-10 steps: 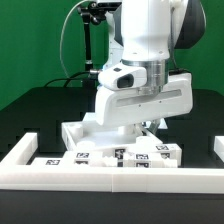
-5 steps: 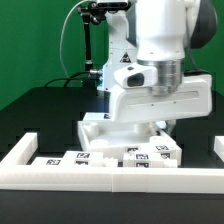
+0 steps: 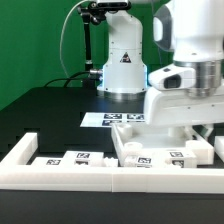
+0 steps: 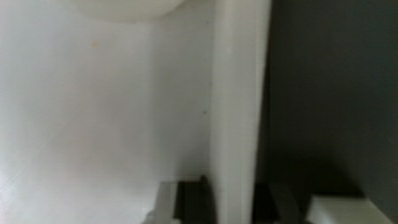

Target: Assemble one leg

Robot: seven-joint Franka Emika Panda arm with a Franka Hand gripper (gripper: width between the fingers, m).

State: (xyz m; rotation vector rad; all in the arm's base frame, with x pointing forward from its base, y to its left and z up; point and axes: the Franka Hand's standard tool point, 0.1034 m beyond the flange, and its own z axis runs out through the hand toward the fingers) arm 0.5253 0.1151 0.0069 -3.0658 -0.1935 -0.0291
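Now your hand [image 3: 184, 118], whose grip I cannot tell, hangs to the exterior view's right of the short white tagged plastic leg [image 3: 80, 158], which lies crosswise.

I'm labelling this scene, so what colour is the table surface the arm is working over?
The table is plain black; the exterior view shows it best.

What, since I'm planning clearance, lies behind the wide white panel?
The marker board lies flat behind the panel; the arm's base stands farther back. The wrist housing hides the rest of the board.
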